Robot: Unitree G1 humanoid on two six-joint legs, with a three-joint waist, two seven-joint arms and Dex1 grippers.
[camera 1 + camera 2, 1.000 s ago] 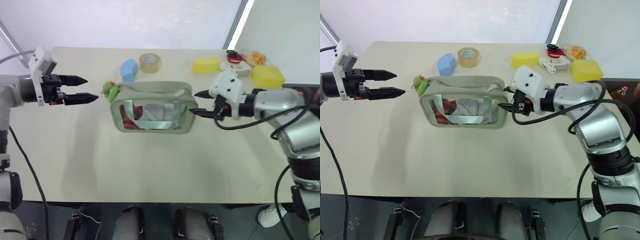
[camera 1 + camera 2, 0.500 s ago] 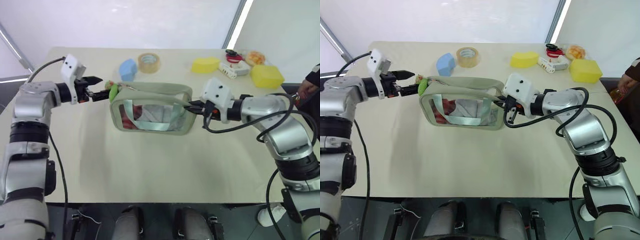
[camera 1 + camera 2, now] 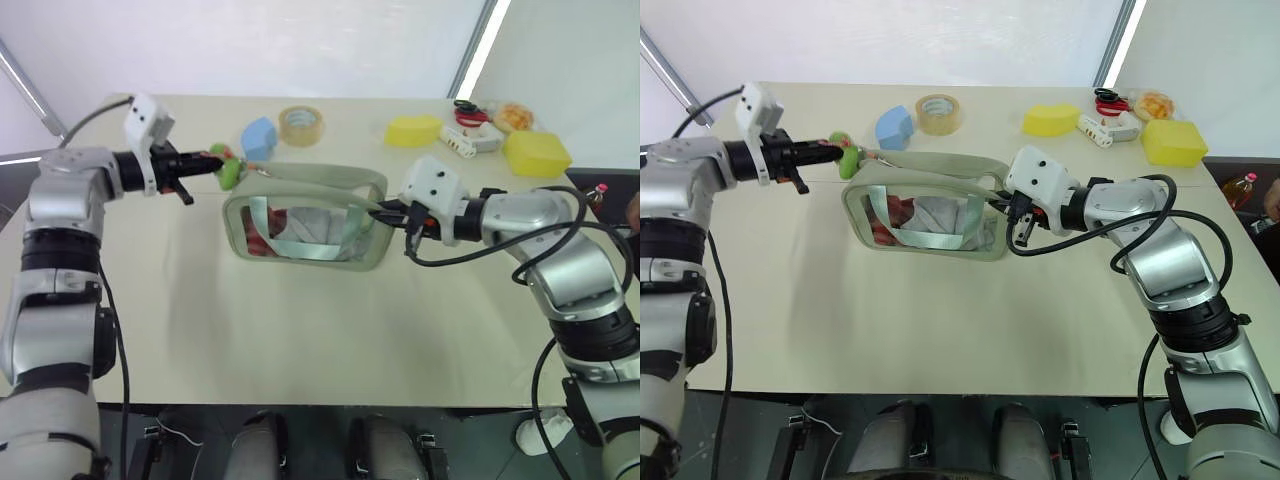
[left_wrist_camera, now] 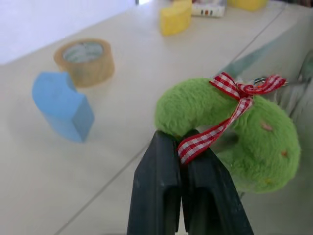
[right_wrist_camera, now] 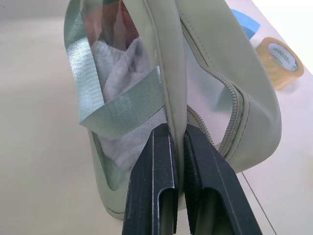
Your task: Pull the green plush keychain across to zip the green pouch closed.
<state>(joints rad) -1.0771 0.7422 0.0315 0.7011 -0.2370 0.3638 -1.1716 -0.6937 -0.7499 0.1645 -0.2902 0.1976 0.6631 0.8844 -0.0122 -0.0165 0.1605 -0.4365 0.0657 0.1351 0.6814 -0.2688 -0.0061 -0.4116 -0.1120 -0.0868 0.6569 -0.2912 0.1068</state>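
The green pouch (image 3: 305,228) lies mid-table, pale sage with a clear window showing red and white contents. Its zipper (image 5: 234,110) runs along the top. The green plush keychain (image 3: 228,168), a lime fuzzy charm with a red-checked ribbon (image 4: 230,105), hangs at the pouch's left top corner. My left gripper (image 3: 212,163) is shut on the keychain (image 4: 230,132), pinching its near end and the ribbon. At the pouch's right end my right gripper (image 3: 386,212) is shut on the pouch's edge, with the fabric seam (image 5: 168,73) pressed between the fingers (image 5: 156,171).
Behind the pouch sit a blue block (image 3: 258,138) and a tape roll (image 3: 300,125). Farther right are a yellow sponge-like lump (image 3: 413,130), a yellow box (image 3: 536,153) and small white and red items (image 3: 468,128). Bare table (image 3: 300,330) stretches in front.
My left gripper came right to the keychain and shut on it, lifting it slightly. My right gripper closed on the pouch's right end and has stayed there.
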